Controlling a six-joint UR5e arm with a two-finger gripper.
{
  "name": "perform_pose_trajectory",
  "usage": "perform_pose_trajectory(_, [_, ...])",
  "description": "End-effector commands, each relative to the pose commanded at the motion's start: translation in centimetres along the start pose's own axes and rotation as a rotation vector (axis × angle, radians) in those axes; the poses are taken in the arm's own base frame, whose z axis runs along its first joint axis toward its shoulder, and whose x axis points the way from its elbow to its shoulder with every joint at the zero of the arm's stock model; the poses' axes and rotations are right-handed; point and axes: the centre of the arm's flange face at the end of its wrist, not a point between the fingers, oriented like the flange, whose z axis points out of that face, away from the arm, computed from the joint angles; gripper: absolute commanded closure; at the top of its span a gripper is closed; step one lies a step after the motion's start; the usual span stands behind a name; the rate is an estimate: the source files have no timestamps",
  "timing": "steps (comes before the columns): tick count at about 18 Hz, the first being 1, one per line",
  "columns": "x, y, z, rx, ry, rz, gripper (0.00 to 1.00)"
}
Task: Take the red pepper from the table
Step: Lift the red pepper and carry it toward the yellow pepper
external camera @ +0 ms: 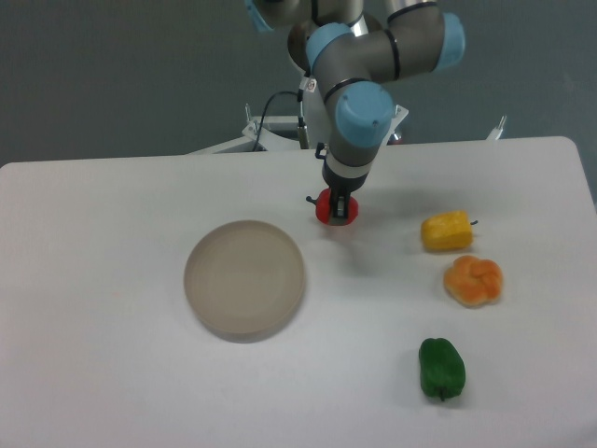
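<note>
The red pepper (pixel 325 211) is small and glossy, with a short dark stem pointing left. It is at the middle back of the white table (pixel 112 373). My gripper (pixel 340 207) comes straight down onto it, and its dark fingers are closed on the pepper, with red showing on both sides of them. The pepper is at or just above the tabletop; I cannot tell which. The arm's grey and blue wrist hides the top of the pepper.
A round greyish-beige disc (pixel 244 279) lies left of the gripper. A yellow pepper (pixel 446 231), an orange lobed pepper (pixel 473 280) and a green pepper (pixel 441 368) lie to the right and front right.
</note>
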Motion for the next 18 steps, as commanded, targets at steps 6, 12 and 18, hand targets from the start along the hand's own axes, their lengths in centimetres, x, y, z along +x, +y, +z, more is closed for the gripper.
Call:
perform_pose_trajectory(6, [-2.4, 3.6, -7.4, -0.008, -0.034, -0.056, 0.72])
perform_pose_trajectory(12, [-5.2, 6.6, -10.2, -0.068, -0.068, -0.23, 0.78])
perform_pose_trajectory(18, [-6.9, 6.7, -9.6, -0.116, -0.059, -0.256, 0.78])
